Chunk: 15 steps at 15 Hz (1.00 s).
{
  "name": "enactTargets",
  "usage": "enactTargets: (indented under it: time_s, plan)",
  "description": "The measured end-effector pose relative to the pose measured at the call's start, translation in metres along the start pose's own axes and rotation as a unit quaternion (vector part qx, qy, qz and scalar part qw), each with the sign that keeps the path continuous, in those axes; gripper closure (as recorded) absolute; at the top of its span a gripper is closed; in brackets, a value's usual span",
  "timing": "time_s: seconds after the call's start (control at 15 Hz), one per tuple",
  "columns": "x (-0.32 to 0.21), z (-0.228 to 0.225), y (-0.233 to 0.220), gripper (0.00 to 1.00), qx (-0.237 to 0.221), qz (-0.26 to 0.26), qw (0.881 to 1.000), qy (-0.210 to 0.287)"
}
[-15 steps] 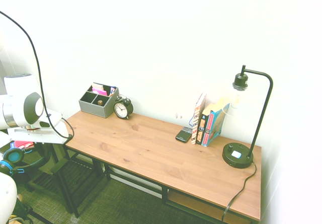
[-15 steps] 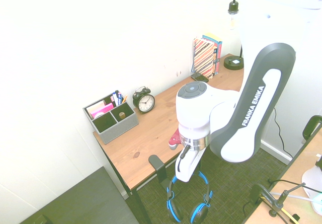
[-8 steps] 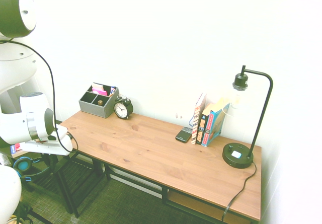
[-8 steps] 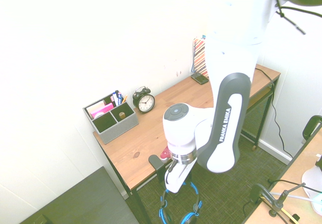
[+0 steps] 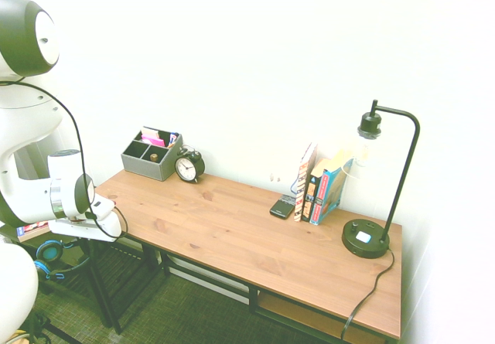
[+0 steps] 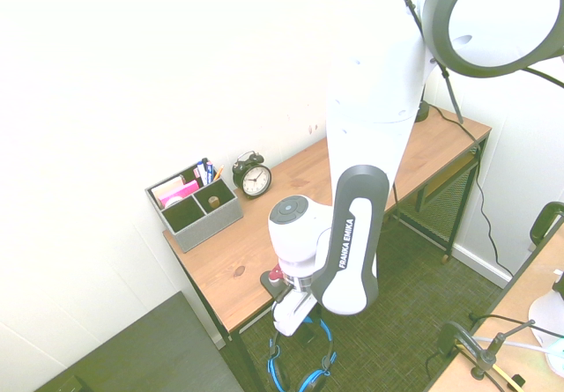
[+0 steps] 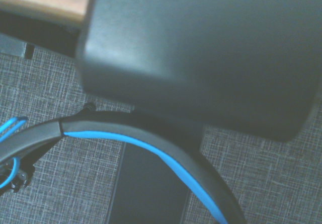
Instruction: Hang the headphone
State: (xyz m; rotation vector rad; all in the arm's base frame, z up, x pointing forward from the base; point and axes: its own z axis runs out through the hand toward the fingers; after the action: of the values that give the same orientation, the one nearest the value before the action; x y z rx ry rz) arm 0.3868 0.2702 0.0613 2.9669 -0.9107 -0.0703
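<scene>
At bottom center of frame, claw (image 6: 297, 314) grips blue-and-black headphone (image 6: 329, 332) just beside table (image 6: 231, 277); alarm clock (image 6: 254, 179) and gray organizer (image 6: 208, 225) stand left.

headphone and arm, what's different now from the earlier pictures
The headphone has moved with the gripper toward the second exterior view's left, closer to the black hook at the desk's end; it still hangs from the gripper. Clock, organizer and lamp stayed put.
</scene>
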Motion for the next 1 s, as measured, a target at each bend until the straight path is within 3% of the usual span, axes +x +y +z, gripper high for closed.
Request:
enactTargets:
  time_s: [0.67, 1.0]
  plan:
    - [-0.003, -0.003, -0.001, 0.0, 0.003, -0.006, 1.0, 0.008]
    - [-0.024, -0.077, 0.012, 0.0, 0.038, -0.016, 0.999, 0.018]
